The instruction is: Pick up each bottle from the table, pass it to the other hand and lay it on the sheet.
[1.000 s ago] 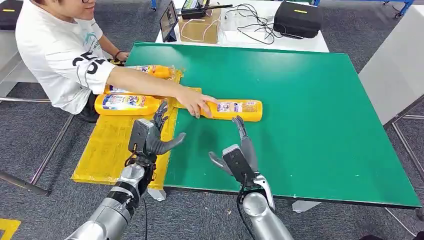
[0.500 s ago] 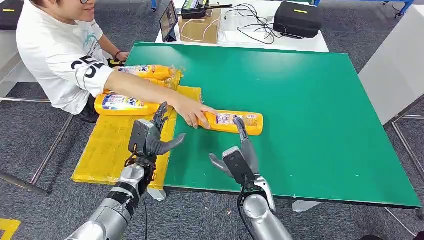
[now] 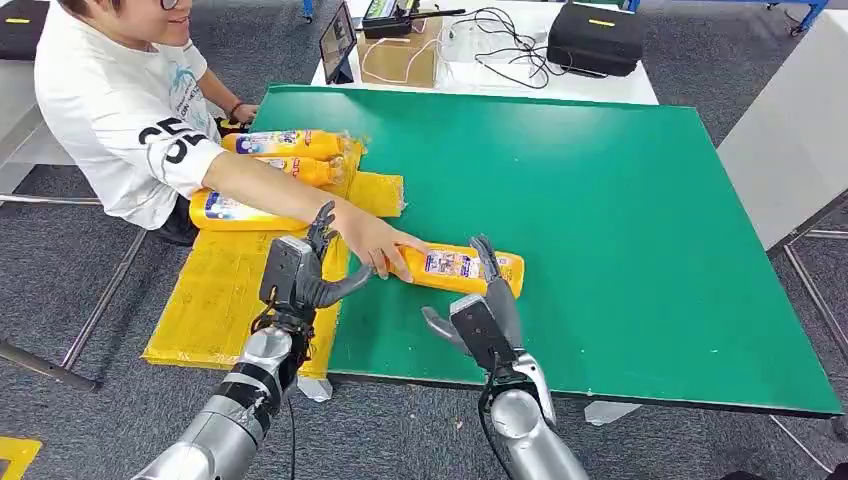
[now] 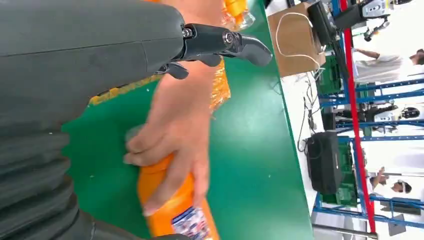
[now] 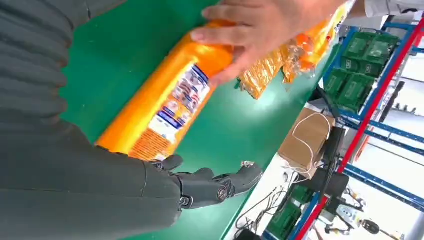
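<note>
A person's hand [image 3: 375,243] grips the orange bottle [image 3: 462,269] lying mid-frame on the green table [image 3: 620,200], blocking the left hand [image 3: 300,275]; the right hand [image 3: 480,315] is also empty, fingers spread; three bottles [image 3: 285,143] rest on the yellow sheet [image 3: 215,300] upper left

- On the worktop [image 3: 620,200] we see one bottle [image 3: 462,269] lying on its side well back from the front edge, with a person's hand [image 3: 375,243] resting on its left end.
- The sheet [image 3: 220,290] covers the worktop's left edge — three more bottles [image 3: 285,143] lie on its far part.
- Our left robot hand [image 3: 300,275] hovers over the sheet's right border; the right robot hand [image 3: 485,310] sits just before the lone bottle.
</note>
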Controlling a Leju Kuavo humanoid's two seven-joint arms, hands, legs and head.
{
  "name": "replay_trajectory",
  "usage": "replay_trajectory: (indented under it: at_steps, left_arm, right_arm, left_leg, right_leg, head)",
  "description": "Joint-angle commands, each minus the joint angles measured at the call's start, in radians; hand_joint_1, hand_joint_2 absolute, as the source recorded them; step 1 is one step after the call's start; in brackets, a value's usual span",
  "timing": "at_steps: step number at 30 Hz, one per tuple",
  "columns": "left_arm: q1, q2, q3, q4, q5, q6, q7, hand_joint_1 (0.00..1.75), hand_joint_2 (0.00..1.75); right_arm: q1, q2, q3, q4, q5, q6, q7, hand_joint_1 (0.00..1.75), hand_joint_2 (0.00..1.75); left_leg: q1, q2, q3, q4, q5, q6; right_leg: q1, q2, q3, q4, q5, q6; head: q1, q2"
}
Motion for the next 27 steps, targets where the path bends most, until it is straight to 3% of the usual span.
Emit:
replay_trajectory:
  at_steps: [1, 27]
  left_arm:
    - [-0.081, 0.008, -0.031, 0.144, 0.013, 0.007, -0.019, 0.0, 1.75]
    - [-0.094, 0.01, -0.028, 0.132, 0.022, -0.024, -0.003, 0.0, 1.75]
  right_arm:
    - [-0.087, -0.017, -0.017, 0.134, -0.031, 0.012, -0.027, 0.0, 1.75]
    - [-0.118, -0.05, -0.034, 0.23, 0.057, -0.001, 0.032, 0.0, 1.75]
  left_leg:
    - [0.002, 0.001, 0.005, 0.001, -0.002, -0.002]
    - [0.001, 0.0, 0.002, 0.0, -0.001, -0.001]
  right_leg:
    - [0.002, 0.0, 0.005, -0.001, -0.002, -0.002]
    - [0.001, 0.0, 0.003, 0.0, -0.001, -0.001]
  head:
    - [0.0, 0.0]
    - [0.0, 0.0]
